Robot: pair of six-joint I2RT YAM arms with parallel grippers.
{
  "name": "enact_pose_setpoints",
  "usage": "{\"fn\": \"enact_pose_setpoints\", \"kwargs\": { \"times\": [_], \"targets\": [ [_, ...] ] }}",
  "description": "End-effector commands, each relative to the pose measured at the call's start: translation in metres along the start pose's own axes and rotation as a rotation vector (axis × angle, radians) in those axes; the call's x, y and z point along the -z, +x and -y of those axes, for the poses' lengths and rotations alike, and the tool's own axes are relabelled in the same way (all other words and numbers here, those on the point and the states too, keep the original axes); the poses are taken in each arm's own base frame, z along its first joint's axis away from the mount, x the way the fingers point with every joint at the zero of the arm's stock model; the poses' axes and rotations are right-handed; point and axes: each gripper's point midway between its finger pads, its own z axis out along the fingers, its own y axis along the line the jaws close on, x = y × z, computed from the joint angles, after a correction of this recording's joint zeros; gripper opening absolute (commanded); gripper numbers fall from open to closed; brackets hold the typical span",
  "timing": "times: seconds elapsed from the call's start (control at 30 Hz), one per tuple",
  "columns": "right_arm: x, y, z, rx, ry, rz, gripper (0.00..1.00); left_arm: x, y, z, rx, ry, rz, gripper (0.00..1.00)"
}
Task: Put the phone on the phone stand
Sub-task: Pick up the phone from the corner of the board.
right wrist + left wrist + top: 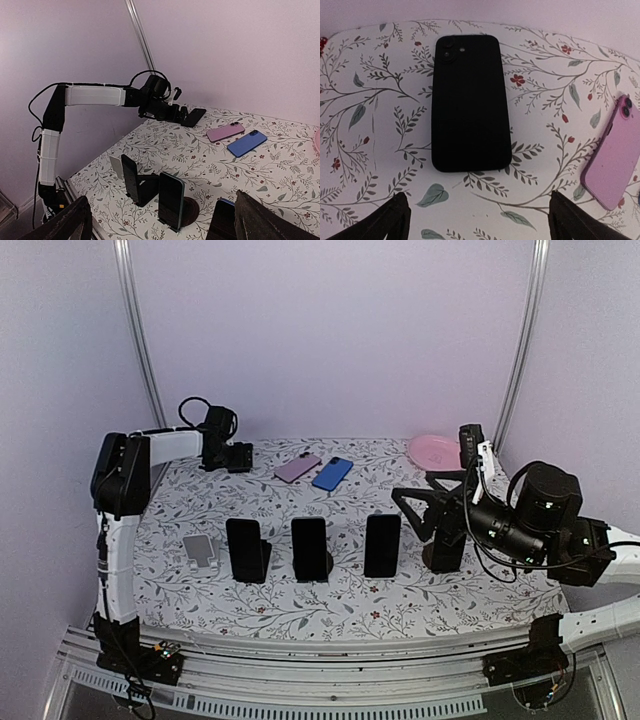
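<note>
Where the table (300, 612) meets the back wall on the left, the left claw (236, 456) is stretched out low over the cloth. Just right of it a pink phone (297, 468) and a blue phone (332, 473) lie flat, side by side. Nearer the front, four propped phones (310, 545) stand in a row, and left of them a pale stand (200, 550) has no phone on it. The right claw (408, 512) hovers at the right end of that row, jaws wide and holding nothing. A pink plate (435, 450) sits at the back right.

From the left wrist, a black phone (470, 102) lies flat, back up, lenses at its far end, straight ahead of the claw. Both fingertips (390, 222) show at the bottom corners, spread wider than the phone and clear of it. The pink phone lies off to the right, apart from the black one.

From the right wrist, its own fingers (264, 220) are spread wide with only air between. The left claw shows at the far corner, well apart from the stand.
</note>
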Motion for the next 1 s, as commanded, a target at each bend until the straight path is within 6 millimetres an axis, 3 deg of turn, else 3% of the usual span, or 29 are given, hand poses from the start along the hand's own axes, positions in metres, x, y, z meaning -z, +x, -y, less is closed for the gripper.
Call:
{"fn": "enact_pose_setpoints", "kwargs": {
  "times": [0.0, 0.27, 0.57, 0.83, 0.97],
  "targets": [
    [0.002, -0.014, -0.010, -0.015, -0.040, 0.013, 0.99, -0.021, -0.006, -0.014, 0.004, -0.046, -0.041, 0.96],
    [0.004, -0.015, -0.016, -0.055, -0.073, 0.001, 0.99, -0.061, -0.010, -0.017, 0.001, -0.052, -0.072, 0.96],
    [0.006, -0.018, -0.018, -0.082, -0.087, 0.001, 0.99, -0.093, 0.010, -0.016, 0.007, -0.045, -0.134, 0.96],
    [0.005, -0.017, -0.019, -0.090, -0.092, -0.003, 0.99, -0.103, 0.043, -0.026, 0.000, -0.113, -0.206, 0.87],
    [0.004, -0.013, -0.019, -0.093, -0.093, -0.008, 0.99, -0.097, 0.042, -0.029, -0.023, -0.128, -0.203, 0.75]
  ]
}}
